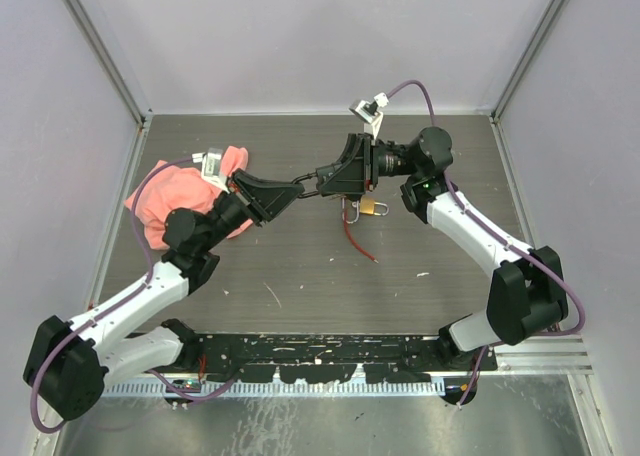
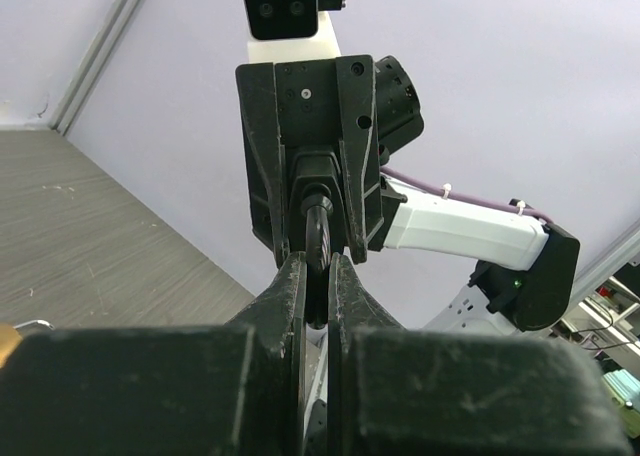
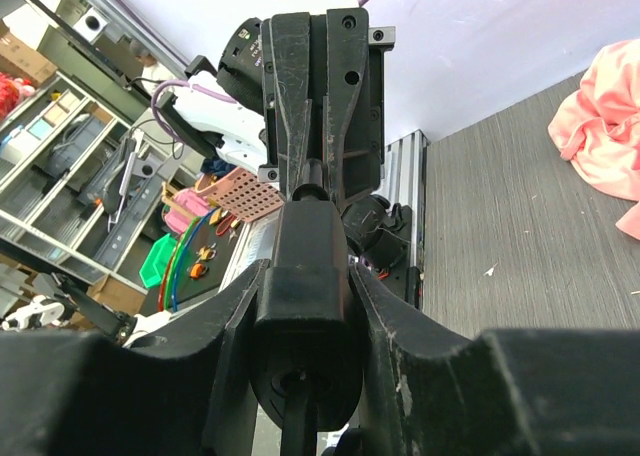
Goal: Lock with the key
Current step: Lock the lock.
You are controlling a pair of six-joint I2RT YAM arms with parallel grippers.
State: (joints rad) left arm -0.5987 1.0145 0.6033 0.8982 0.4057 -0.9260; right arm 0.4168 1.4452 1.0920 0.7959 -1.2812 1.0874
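Observation:
My two grippers meet tip to tip above the middle of the table. My right gripper (image 1: 330, 179) is shut on a black lock body (image 3: 305, 296), which sits between its fingers (image 3: 400, 306). My left gripper (image 1: 303, 188) is shut on the lock's black shackle. In the left wrist view the shackle runs into the lock held in the right gripper's jaws (image 2: 316, 176). The lock's shackle is between the two grippers.
A small brass padlock (image 1: 371, 208) with a red cord (image 1: 358, 241) lies on the table just below the grippers. A pink cloth (image 1: 190, 191) lies at the back left, under the left arm. Grey walls close in the table's back and sides.

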